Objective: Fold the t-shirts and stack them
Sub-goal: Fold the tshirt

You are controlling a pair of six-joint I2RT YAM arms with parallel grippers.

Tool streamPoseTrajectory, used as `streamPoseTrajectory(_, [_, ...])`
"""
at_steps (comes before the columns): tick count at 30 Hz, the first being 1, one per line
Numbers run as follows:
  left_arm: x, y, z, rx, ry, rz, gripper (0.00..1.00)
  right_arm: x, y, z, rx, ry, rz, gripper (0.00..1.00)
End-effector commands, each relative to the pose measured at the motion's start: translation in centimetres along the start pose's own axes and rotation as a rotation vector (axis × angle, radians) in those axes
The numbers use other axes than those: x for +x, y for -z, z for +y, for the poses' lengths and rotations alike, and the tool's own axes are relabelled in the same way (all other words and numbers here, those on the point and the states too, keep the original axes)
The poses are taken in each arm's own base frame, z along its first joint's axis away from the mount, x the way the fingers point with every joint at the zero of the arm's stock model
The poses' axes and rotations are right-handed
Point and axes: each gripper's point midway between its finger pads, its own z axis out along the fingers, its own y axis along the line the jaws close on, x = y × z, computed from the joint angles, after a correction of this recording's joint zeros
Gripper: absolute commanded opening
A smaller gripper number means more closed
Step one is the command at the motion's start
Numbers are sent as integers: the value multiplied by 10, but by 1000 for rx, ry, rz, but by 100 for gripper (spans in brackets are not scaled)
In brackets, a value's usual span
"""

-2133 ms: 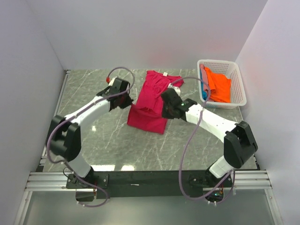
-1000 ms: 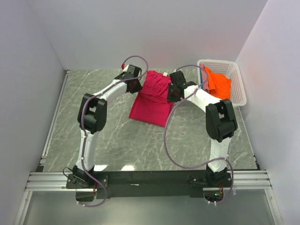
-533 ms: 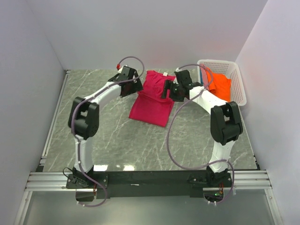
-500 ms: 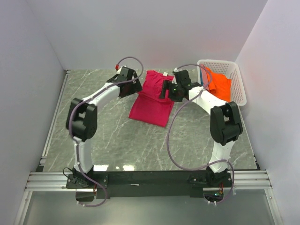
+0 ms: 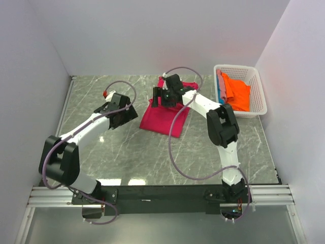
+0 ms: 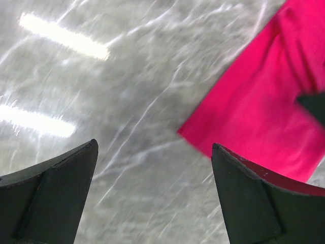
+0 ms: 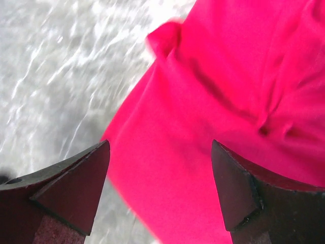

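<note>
A crimson-pink t-shirt (image 5: 165, 118) lies folded and flat at the middle of the marble table. My left gripper (image 5: 129, 114) stands open just left of it, over bare marble. In the left wrist view the left gripper (image 6: 152, 195) holds nothing, and the pink t-shirt (image 6: 259, 117) shows at the upper right. My right gripper (image 5: 159, 96) hovers open over the shirt's upper left part. The right wrist view has the right gripper (image 7: 160, 190) above the pink cloth (image 7: 213, 117), nothing between its fingers. An orange t-shirt (image 5: 236, 91) and a blue-teal one (image 5: 221, 93) lie in the basket.
A white lattice basket (image 5: 238, 67) stands at the back right, close to the right wall. Grey walls close in the table on the left, back and right. The right arm's elbow (image 5: 222, 124) rises just right of the pink shirt.
Both grippers have opened and let go of the pink shirt. The left arm drew back to the left and nearer. The right gripper swung left across the shirt's top.
</note>
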Motion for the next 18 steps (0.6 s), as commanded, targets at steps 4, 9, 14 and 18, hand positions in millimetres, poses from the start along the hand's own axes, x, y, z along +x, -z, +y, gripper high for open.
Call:
streamPoseTrajectory(4, [-2, 20, 23, -34, 73, -56, 99, -28, -9, -11, 78, 30, -35, 87])
streamPoseTrajectory(9, [-3, 23, 28, -35, 85, -69, 99, -13, -8, -4, 29, 45, -32, 87])
streamPoseTrajectory(14, [2, 20, 28, -32, 82, -52, 99, -21, 8, 6, 28, 126, -67, 87])
streamPoseTrajectory(18, [15, 16, 31, -21, 87, -17, 100, -16, 17, 14, 60, 223, -78, 87])
